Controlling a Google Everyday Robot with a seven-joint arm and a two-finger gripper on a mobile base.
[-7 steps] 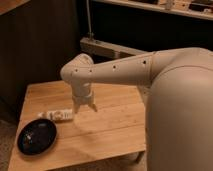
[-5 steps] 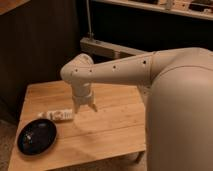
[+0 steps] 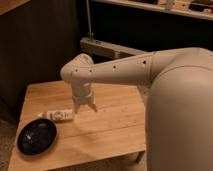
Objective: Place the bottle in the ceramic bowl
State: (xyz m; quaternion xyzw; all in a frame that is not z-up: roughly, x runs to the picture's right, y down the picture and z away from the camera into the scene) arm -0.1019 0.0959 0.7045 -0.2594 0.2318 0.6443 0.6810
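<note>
A small white bottle [image 3: 57, 115] lies on its side on the wooden table [image 3: 110, 130], left of centre. The black ceramic bowl [image 3: 37, 136] sits at the table's front left corner, just below and left of the bottle, with nothing in it. My gripper [image 3: 85, 107] hangs over the table right of the bottle's end, pointing down, fingers spread open and holding nothing. The white arm reaches in from the right.
The table's front edge and left edge lie close to the bowl. A dark wall and a grey metal bar [image 3: 112, 48] stand behind the table. The robot's large white body [image 3: 182, 115] fills the right side.
The gripper has not moved. Bottle and bowl have not moved.
</note>
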